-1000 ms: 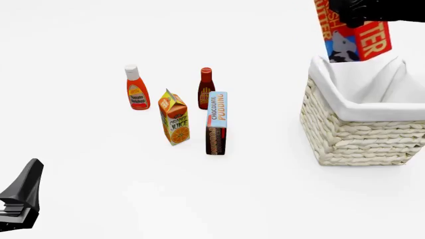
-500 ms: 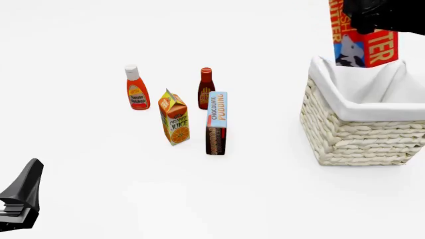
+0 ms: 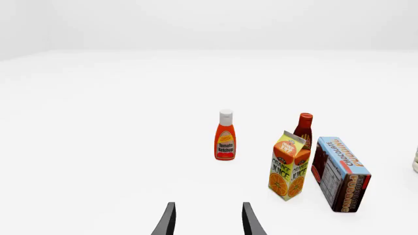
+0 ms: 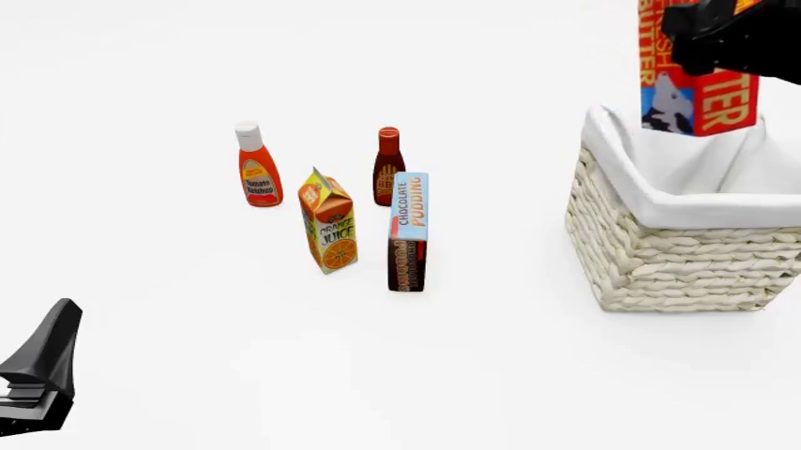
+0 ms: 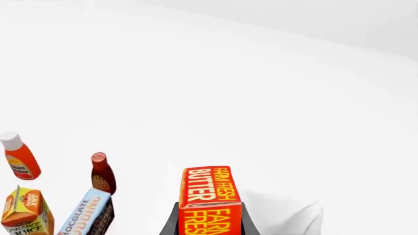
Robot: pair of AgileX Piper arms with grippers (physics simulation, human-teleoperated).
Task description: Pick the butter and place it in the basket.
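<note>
basket (image 4: 676, 253): right side cropped | butter (image 4: 695, 80): top cropped

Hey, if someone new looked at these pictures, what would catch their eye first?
Probably the bright red butter, held upright in the right gripper above the far side of the big wicker basket on the right. Next, the colourful cluster mid-table: ketchup bottle, dark sauce bottle, orange juice carton and chocolate pudding box.

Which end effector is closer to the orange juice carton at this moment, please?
Left. The left end effector sits open at the near left of the table, short of the juice carton. The right end effector holds the butter above the basket, farther away.
</note>
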